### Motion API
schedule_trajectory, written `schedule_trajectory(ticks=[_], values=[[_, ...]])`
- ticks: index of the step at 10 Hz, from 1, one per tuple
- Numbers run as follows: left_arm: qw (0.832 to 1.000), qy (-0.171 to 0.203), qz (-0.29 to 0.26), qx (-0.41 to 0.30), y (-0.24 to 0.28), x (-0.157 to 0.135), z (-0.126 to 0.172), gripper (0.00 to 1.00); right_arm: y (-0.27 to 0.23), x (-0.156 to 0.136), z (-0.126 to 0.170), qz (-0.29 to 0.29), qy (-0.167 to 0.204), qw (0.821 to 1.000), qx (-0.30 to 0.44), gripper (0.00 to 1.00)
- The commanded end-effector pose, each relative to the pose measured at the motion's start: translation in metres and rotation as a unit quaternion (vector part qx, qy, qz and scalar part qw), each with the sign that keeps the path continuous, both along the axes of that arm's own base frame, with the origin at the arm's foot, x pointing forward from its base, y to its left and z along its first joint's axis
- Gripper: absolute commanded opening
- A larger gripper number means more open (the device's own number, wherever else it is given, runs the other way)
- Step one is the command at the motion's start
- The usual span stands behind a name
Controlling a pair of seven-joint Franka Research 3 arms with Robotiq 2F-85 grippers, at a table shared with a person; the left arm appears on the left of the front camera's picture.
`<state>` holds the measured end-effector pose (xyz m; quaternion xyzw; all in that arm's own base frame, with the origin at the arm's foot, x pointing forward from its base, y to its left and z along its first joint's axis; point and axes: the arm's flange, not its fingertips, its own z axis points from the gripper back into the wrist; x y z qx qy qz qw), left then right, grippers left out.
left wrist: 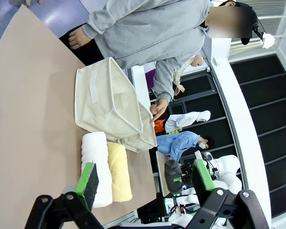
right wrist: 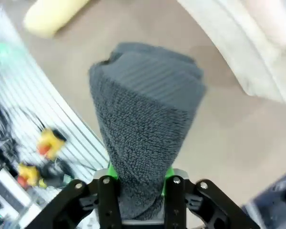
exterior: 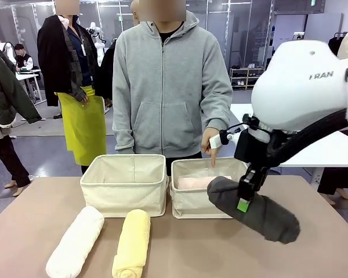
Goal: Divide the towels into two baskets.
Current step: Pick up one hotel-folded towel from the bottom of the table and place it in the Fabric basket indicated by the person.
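Right jaws clamp grey towel [exterior: 268, 217], just before right basket [exterior: 190, 204] front rim.

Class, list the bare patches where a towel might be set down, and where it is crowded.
Free: table left of the white towel; table between yellow towel and grey towel; the empty left basket. Crowded: the right basket, with the pink towel, the person's finger and the right hand nearby.

The front view looks across the table [exterior: 185, 243] at the person [exterior: 171, 81], with the dark grey towel [exterior: 267, 215] at mid-distance. The right wrist view looks along that towel [right wrist: 143, 129] from right against it. The left wrist view, rolled sideways, sees the same towel [left wrist: 173, 172] from well apart.
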<state>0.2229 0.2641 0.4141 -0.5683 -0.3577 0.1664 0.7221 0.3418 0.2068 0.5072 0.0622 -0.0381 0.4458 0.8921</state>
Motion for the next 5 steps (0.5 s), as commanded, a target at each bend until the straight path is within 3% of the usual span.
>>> schedule_trajectory(ticks=[1, 2, 3, 5], values=[[1.0, -0.006, -0.002, -0.001, 0.001, -0.003, 0.002, 1.0, -0.005, -0.02, 0.009, 0.199, -0.057, 0.978, -0.04, 0.15], [1.0, -0.006, -0.002, -0.001, 0.001, -0.003, 0.002, 1.0, -0.009, -0.031, 0.011, 0.22, -0.079, 0.971, -0.059, 0.15], [1.0, -0.006, -0.002, -0.001, 0.001, -0.003, 0.002, 1.0, 0.0, -0.008, 0.006, 0.08, -0.014, 0.996, -0.026, 0.15], [1.0, -0.006, -0.002, -0.001, 0.001, -0.003, 0.002, 1.0, 0.0, -0.008, 0.006, 0.08, -0.014, 0.996, -0.026, 0.15]])
